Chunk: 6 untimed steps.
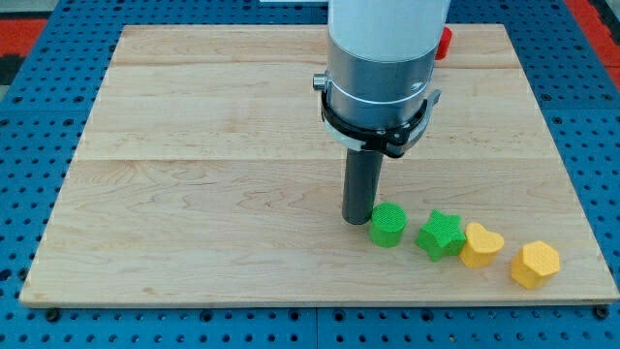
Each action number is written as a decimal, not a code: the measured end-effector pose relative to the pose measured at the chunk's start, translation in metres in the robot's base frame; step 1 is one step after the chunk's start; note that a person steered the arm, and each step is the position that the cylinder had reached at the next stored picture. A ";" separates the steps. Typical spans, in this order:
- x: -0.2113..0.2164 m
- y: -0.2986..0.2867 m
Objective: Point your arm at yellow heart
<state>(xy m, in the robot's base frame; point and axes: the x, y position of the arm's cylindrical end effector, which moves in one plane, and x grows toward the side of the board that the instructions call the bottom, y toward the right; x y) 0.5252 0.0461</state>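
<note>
The yellow heart (pixel 480 243) lies near the board's bottom edge at the view's right, touching the green star (pixel 441 235) on its left. A green cylinder (pixel 387 225) stands left of the star. A yellow hexagon (pixel 535 265) lies right of the heart, apart from it. My tip (pixel 358 219) rests on the board just left of the green cylinder, almost touching it, and well left of the yellow heart.
A red block (pixel 444 43) shows at the board's top edge, partly hidden behind the arm's wide grey body (pixel 383 68). The wooden board (pixel 194 174) lies on a blue pegboard table (pixel 19 194).
</note>
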 end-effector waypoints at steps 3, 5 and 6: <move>0.055 -0.008; 0.089 0.079; 0.092 0.094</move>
